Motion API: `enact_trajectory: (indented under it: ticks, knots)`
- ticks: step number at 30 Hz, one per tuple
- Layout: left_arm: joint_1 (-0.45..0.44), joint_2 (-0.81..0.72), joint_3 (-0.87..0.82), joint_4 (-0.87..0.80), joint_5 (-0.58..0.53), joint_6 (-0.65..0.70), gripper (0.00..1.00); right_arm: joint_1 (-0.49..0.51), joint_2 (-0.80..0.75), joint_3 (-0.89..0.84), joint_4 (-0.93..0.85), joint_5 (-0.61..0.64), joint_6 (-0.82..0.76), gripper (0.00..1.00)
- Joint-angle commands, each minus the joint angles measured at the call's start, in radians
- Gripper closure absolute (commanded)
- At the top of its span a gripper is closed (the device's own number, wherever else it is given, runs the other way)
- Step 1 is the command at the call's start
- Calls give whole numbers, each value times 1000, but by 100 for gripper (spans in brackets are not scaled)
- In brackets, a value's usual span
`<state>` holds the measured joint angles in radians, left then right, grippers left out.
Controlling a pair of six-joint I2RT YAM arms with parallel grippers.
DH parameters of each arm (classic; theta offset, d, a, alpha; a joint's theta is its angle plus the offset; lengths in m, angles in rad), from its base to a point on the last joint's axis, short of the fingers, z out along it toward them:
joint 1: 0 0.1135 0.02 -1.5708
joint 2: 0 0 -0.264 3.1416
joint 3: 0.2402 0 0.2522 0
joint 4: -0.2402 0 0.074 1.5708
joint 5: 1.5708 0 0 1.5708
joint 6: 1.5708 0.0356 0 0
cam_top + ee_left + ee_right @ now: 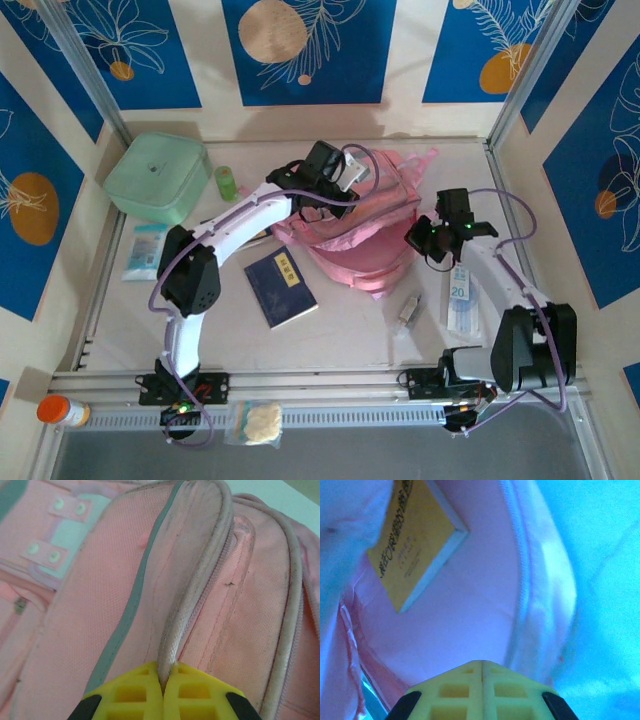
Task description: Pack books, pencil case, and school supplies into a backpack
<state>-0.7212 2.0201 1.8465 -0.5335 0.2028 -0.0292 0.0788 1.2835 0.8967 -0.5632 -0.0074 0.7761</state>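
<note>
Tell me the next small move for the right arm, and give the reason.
Probably draw the right gripper back from the mouth of the backpack and swing it toward the navy book lying outside. Its jaws are shut on nothing, the yellow book already lies inside, and the left gripper pinches the opening's piped edge, holding it up.

walls (310, 50): blue panels, leaf-and-circle print | table (350, 338): beige | near edge: metal rail (330, 381) | light: even

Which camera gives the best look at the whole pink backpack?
The top external view: nearly all of the backpack shows, between the arms. The left wrist view shows its zippered edge pinched in the left gripper; the right wrist view looks into its pink interior.
</note>
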Motion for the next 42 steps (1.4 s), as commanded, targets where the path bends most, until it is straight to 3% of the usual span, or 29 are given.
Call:
enact_trajectory:
  ticks: [1, 4, 7, 11, 18, 26, 30, 35, 42]
  knots:
    - [9, -41, -31, 47, 58, -95, 94, -11, -44, 69, -217, -21, -25, 92]
    - [7, -50, -82, 80, 91, -123, 81, -20, -37, 125, -277, -33, -37, 92]
    - [8, -70, -90, 74, 99, -150, 75, -8, -21, 164, -299, -52, -61, 91]
    - [9, -149, -139, 66, 91, -198, 58, 64, -4, 178, -301, -30, -78, 87]
    - [9, -475, -574, 200, -58, -398, 40, 269, 26, 232, -306, 37, -130, 78]
    - [13, -803, -978, 55, -314, -658, 30, 520, 76, 141, -121, -31, -84, 68]
    - [14, -915, -1112, -20, -367, -744, 27, 649, 176, 120, -29, -9, -43, 66]
    - [14, -984, -1252, 28, -342, -814, 27, 738, 304, 137, 57, 27, -1, 62]
    - [20, -930, -1346, 181, -285, -871, 28, 777, 470, 208, 120, 60, 16, 57]
